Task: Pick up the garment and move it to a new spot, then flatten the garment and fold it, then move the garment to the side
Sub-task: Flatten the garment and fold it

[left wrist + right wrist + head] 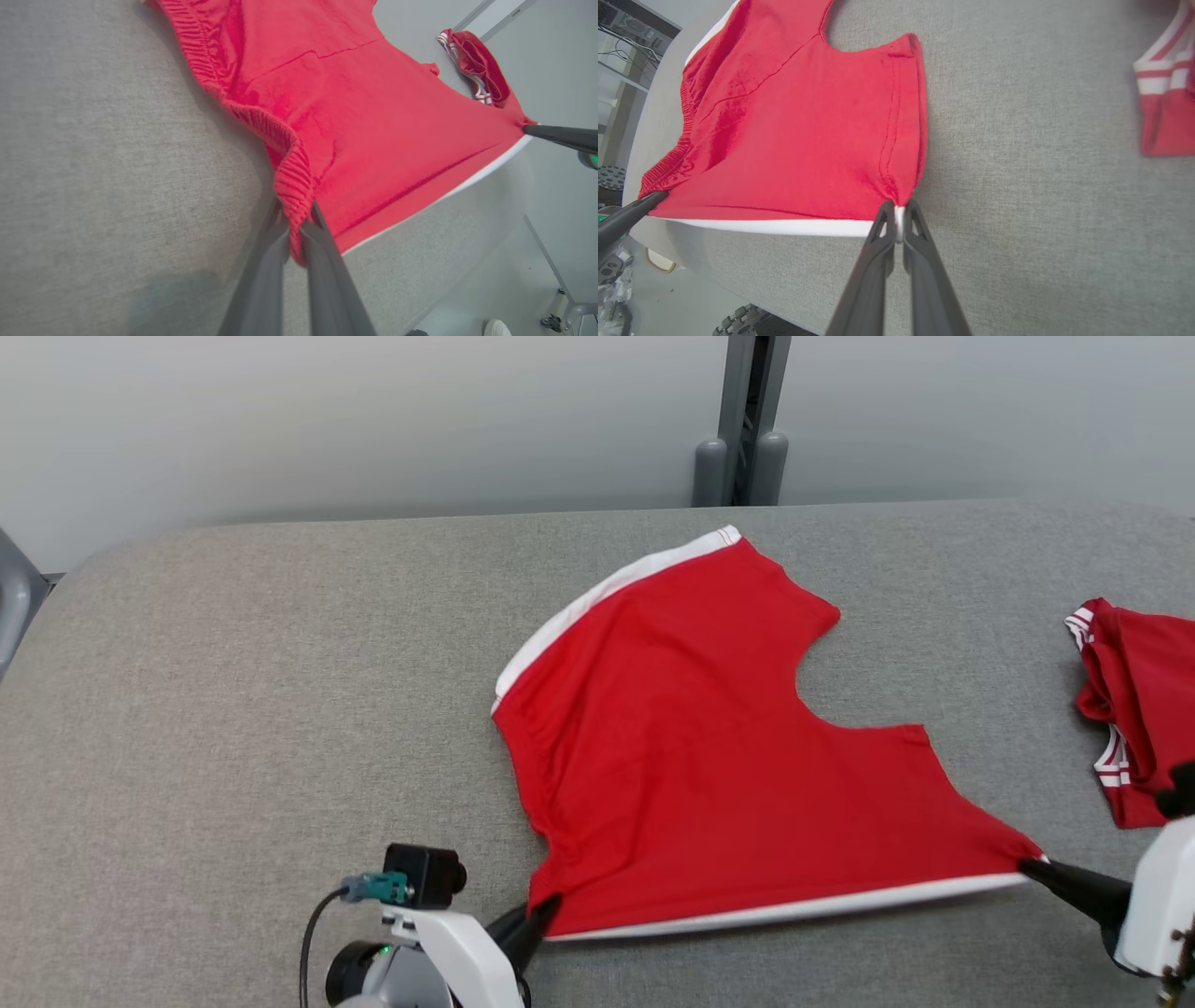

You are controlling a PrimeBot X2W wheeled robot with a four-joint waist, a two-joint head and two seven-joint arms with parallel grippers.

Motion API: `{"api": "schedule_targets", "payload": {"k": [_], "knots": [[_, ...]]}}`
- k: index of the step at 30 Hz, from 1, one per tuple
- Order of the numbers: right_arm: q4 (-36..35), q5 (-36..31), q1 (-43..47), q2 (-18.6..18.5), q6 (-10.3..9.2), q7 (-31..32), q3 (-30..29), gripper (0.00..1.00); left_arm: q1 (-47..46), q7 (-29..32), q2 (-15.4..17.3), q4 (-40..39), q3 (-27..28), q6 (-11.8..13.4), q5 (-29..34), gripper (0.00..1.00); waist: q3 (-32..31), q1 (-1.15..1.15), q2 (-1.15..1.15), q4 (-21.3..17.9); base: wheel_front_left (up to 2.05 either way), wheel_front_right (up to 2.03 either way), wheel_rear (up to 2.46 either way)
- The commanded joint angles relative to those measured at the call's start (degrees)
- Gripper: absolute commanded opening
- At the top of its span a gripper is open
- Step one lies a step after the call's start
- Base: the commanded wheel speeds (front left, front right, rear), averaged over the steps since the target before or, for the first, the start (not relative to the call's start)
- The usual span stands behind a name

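Note:
The garment [691,756] is a pair of red shorts with white side stripes, spread over the grey table with one white-striped side stretched along the near edge. My left gripper [549,905] is shut on the ribbed waistband corner [294,205] at the near left. At the near right, my right gripper [1027,866] is shut on the leg hem corner [899,210]. The cloth between them is pulled taut. In the left wrist view the right gripper's fingers [556,135] show at the far corner.
A second red garment with white stripes [1134,709] lies bunched at the table's right edge. A grey post [747,420] rises behind the table's far edge. Open grey cloth surface [233,691] spreads to the left.

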Motion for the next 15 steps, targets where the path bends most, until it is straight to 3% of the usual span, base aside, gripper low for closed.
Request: {"api": "schedule_targets", "payload": {"k": [1,9,15], "knots": [[0.5,0.7,1.8,-2.4,-0.42,1.0,-1.5,0.0,2.0,0.9,2.1,-1.7,0.4,1.2,-0.4,0.0,-0.1,0.0,0.0,0.2,0.0,0.0,0.0],[-1.8,0.6,6.0,-4.5,-0.43,5.1,-5.3,0.0,7.3,4.5,3.4,-11.3,0.1,3.4,-2.9,0.0,-0.1,0.0,0.0,1.1,0.0,0.0,0.0],[-4.8,0.1,5.9,-2.4,-0.38,5.3,-10.5,0.0,8.6,5.1,1.4,-15.9,3.9,5.4,-8.4,0.0,0.1,0.0,0.0,2.3,0.0,0.0,0.0]]}}
